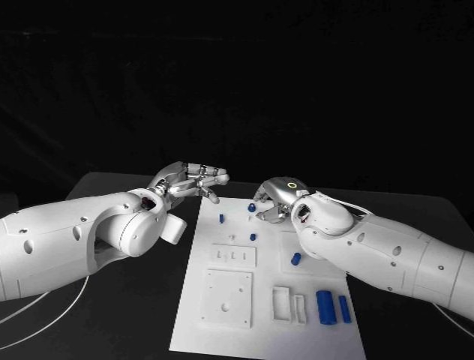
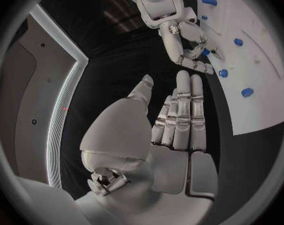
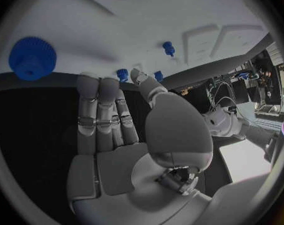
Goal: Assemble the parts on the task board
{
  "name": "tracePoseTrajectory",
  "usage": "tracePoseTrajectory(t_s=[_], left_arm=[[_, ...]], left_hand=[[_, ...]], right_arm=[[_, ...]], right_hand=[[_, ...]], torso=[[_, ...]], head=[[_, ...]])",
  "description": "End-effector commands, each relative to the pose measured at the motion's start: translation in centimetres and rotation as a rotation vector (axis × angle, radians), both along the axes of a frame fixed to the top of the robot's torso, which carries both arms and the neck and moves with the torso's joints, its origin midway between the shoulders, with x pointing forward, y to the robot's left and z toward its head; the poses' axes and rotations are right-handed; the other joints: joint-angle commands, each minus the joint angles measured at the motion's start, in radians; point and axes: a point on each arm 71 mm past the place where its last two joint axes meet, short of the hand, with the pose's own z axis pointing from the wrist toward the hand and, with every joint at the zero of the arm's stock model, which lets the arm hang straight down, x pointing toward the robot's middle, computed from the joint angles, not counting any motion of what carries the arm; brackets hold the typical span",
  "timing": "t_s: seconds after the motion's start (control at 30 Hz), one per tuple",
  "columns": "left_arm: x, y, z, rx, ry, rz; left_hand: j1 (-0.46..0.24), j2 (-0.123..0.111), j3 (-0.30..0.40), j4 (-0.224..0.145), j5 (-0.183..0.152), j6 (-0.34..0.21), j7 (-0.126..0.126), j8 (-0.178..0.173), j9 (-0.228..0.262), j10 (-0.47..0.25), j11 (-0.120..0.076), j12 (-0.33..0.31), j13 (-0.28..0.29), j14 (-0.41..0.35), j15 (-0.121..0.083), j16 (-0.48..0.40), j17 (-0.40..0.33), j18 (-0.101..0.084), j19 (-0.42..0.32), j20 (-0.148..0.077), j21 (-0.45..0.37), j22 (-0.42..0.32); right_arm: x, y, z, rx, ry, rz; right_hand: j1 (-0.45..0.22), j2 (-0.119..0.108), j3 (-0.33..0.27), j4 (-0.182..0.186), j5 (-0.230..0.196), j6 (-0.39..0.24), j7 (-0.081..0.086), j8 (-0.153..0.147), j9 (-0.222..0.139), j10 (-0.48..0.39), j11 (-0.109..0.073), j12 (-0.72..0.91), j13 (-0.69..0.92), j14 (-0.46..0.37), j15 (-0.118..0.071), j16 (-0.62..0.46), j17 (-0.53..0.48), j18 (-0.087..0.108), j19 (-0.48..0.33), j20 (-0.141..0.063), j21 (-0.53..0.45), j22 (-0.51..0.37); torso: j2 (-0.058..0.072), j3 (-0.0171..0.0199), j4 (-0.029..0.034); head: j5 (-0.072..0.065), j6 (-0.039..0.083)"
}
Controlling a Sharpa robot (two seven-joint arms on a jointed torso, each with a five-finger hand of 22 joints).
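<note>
The white task board (image 1: 269,330) lies lengthwise in the middle of the black table. Small blue parts stand at its far end (image 1: 222,218) (image 1: 253,236), another sits mid-board (image 1: 295,259), and two longer blue pieces (image 1: 325,306) lie near its right edge. My right hand (image 1: 275,199) hovers over the board's far end with its fingers stretched out and nothing in them, its fingertips close to a small blue part (image 1: 251,206). A large knurled blue part (image 3: 32,57) is close in the right wrist view. My left hand (image 1: 194,180) floats off the board's far left corner, its fingers (image 2: 179,115) straight and holding nothing.
White raised blocks (image 1: 232,256) (image 1: 226,298) and two narrow upright pieces (image 1: 280,301) sit on the board's near half. A white cable (image 1: 43,300) runs across the table under my left arm. Bare black table flanks the board.
</note>
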Motion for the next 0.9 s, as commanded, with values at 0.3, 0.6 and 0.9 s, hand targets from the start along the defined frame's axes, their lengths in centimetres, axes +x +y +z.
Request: tracePoseTrajectory(t_s=[0.3,0.6,0.9], left_arm=[[0.1,0.4,0.2,-0.016,0.001,-0.033],[0.2,0.4,0.1,-0.019,0.010,-0.047],[0.3,0.5,0.1,-0.017,0.014,-0.050]], left_hand=[[-0.003,-0.016,0.005,0.016,-0.009,-0.019,-0.006,0.002,-0.002,-0.010,0.018,-0.002,0.001,-0.049,0.073,-0.526,-0.083,-0.028,0.025,0.080,-0.439,-0.318],[0.000,-0.012,0.002,0.015,-0.010,-0.014,-0.005,0.001,-0.002,-0.010,0.015,-0.002,0.001,-0.014,0.061,-0.519,-0.074,-0.031,0.063,0.066,-0.443,-0.332],[0.002,-0.012,0.002,0.014,-0.010,-0.014,-0.004,0.001,-0.002,-0.012,0.015,-0.002,0.001,-0.008,0.059,-0.516,-0.072,-0.032,0.072,0.063,-0.444,-0.336]], right_arm=[[-0.4,-5.1,3.5,0.163,0.003,-0.042],[0.0,-8.7,3.7,0.146,0.134,-0.108],[0.7,-9.9,3.2,0.067,0.154,-0.148]], right_hand=[[0.011,0.008,-0.047,0.044,0.001,-0.019,0.030,-0.001,-0.002,0.193,-0.052,0.046,0.012,0.002,-0.031,0.011,0.003,-0.032,0.045,-0.027,0.078,0.048],[0.004,0.002,0.015,0.002,0.101,-0.009,0.032,-0.001,-0.001,0.143,-0.085,0.311,0.306,0.003,-0.065,0.059,0.079,-0.037,0.054,-0.065,0.230,0.142],[0.018,0.015,-0.125,0.028,0.134,-0.033,0.031,0.000,0.001,0.077,-0.090,0.517,0.569,0.006,-0.068,0.064,0.104,-0.040,0.054,-0.065,0.257,0.160]], torso=[[-0.007,0.0108,-0.0257],[-0.009,0.0171,-0.0317],[-0.007,0.0139,-0.0299]], head=[[0.004,0.012],[0.002,0.014],[-0.015,0.013]])
